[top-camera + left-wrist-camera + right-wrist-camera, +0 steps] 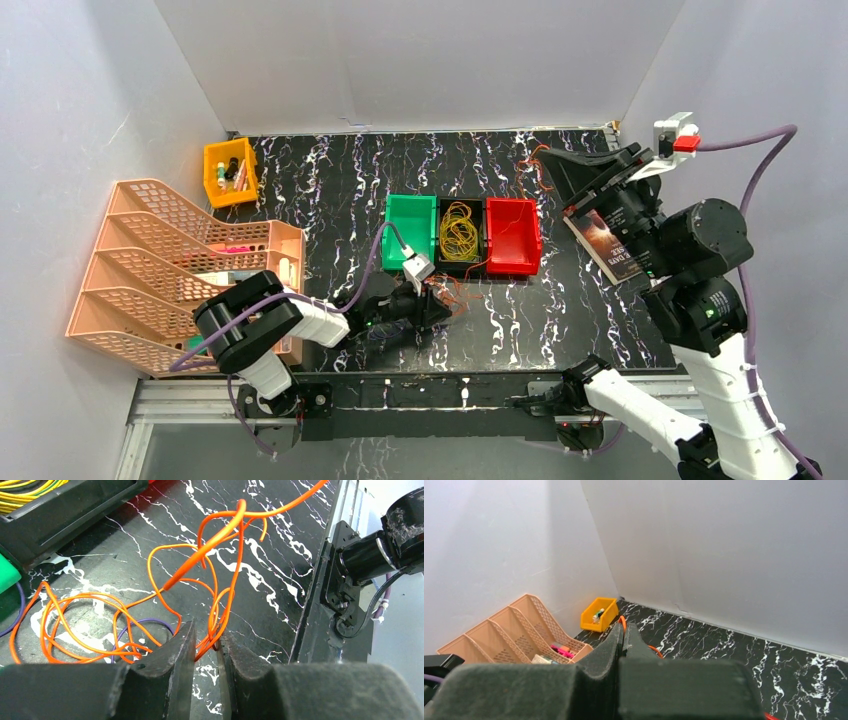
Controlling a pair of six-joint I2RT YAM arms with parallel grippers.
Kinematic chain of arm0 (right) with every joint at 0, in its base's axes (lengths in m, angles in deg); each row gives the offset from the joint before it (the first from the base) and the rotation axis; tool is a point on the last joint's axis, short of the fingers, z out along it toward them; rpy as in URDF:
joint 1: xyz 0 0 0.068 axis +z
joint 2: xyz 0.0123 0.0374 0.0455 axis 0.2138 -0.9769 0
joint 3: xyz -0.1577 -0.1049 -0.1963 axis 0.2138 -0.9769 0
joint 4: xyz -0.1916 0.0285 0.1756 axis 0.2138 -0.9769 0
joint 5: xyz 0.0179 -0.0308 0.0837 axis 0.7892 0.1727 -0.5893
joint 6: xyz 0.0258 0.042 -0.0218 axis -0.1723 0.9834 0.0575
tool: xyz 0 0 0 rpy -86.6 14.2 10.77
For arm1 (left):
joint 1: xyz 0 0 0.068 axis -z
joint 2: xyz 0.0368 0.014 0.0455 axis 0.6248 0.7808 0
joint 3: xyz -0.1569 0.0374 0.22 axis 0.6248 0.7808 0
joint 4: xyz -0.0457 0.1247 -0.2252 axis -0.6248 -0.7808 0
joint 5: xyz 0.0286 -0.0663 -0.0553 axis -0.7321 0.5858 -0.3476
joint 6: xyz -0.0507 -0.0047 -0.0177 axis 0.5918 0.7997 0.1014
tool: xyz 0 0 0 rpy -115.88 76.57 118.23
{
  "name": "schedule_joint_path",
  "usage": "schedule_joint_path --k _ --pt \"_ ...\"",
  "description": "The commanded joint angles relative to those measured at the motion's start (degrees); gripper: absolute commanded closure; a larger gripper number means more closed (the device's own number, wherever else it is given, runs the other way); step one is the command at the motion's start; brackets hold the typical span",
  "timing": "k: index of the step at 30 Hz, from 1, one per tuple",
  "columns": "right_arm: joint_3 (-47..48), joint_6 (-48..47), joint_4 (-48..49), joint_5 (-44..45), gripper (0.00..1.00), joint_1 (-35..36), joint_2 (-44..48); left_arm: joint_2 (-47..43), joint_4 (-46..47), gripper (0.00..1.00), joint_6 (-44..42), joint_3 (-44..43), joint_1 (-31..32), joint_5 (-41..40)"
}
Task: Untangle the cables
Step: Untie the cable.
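A loose tangle of orange cables (100,625) lies on the black marbled table in front of the bins, with a thin purple strand (145,622) among them. In the top view this tangle (455,292) sits at the tips of my left gripper (437,300). My left gripper (207,630) is slightly open around a few orange strands that rise from its jaws. My right gripper (545,160) is raised at the back right. Its jaws (624,626) are shut on an orange cable (622,620). Thin orange strands (528,170) trail below it. Yellow cables (460,230) fill the black bin.
A green bin (410,225), a black bin (461,262) and a red bin (513,235) stand in a row mid-table. A yellow bin (230,172) is at the back left, beside a peach file rack (170,260). A book (600,240) lies under the right arm.
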Motion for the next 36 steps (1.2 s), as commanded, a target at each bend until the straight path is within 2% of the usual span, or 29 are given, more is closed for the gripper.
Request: schedule_joint_path --k 1,8,16,19,28,36 --pt "4.51 -3.38 1.19 2.08 1.0 -0.14 -0.49 -1.0 2.5 0.79 -0.61 0.84 0.23 -1.68" --pt "8.98 -7.33 1.13 3.73 1.0 -0.13 -2.11 0.82 2.47 0.89 -0.84 1.79 0.26 -3.89" --pt "13.05 -12.83 3.12 9.73 1.0 -0.19 -2.82 -0.01 2.49 0.93 -0.35 4.58 0.27 -5.89" --pt "14.0 -14.57 4.47 11.62 1.0 -0.13 -3.09 -0.8 2.3 1.0 -0.08 5.58 0.22 -6.99" --pt "19.56 -20.45 6.59 16.11 1.0 -0.17 -4.32 -3.24 -1.42 1.0 0.83 7.68 0.25 -11.48" --pt "23.7 -24.97 9.64 19.56 1.0 -0.13 -4.47 -2.36 -2.29 1.0 1.19 7.9 0.29 -11.62"
